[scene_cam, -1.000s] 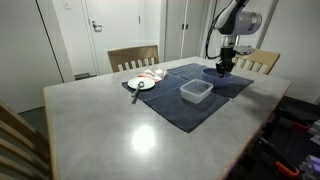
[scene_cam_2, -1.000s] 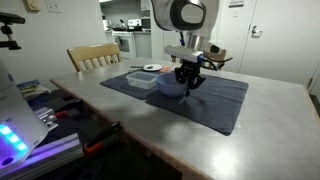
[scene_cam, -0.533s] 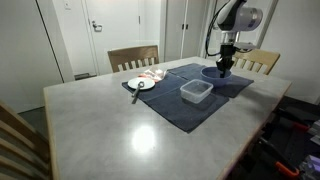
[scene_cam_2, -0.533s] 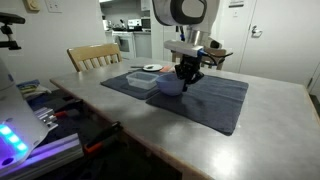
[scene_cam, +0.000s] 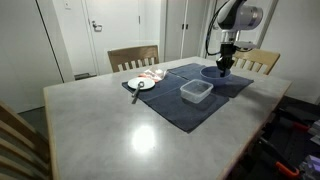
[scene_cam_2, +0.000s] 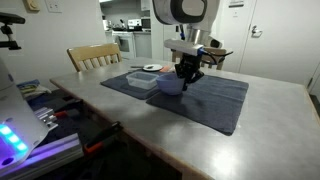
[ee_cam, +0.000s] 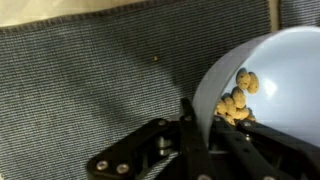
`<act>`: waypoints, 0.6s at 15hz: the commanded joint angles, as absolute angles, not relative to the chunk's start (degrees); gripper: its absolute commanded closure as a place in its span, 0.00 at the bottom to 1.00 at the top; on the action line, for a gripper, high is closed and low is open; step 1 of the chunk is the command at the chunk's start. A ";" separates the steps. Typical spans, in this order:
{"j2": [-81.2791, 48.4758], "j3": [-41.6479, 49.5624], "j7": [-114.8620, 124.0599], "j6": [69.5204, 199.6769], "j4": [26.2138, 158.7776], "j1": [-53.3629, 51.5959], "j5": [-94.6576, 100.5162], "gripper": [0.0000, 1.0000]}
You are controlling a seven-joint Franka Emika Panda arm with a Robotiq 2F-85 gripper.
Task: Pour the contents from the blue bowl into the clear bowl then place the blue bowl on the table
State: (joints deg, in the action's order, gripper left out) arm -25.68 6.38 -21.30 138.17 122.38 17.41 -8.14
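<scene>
So the blue bowl point(ee_cam: 275, 70) is on the dark blue cloth point(scene_cam: 170, 105), near the corner of the table point(scene_cam: 120, 130) where the arm stands. The gripper point(ee_cam: 205, 128) is clamped on its rim. In the wrist view one finger point(ee_cam: 190, 112) presses the outside wall and the other reaches inside. I honestly can't tell if the bowl is resting on the cloth or lifted a hair. There's a little heap of yellowish-brown bits point(ee_cam: 238, 98) inside it, piled against the wall near the fingers.

The clear bowl point(scene_cam: 196, 92) sits near the blue one on a separate cloth, a bit more toward the middle of the worktop.

Further along the cloth, toward the far edge, there's a white plate point(scene_cam: 141, 84) with a dark utensil point(scene_cam: 134, 93) lying across it. Next to that is a pale pinkish crumpled thing point(scene_cam: 152, 74), too small to say what it is. A wooden chair point(scene_cam: 133, 57) is tucked in at the far edge and another chair point(scene_cam: 260, 62) stands behind the arm's corner.
</scene>
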 commanded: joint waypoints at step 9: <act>-20.29 7.63 -15.74 133.67 123.45 15.78 -3.29 0.98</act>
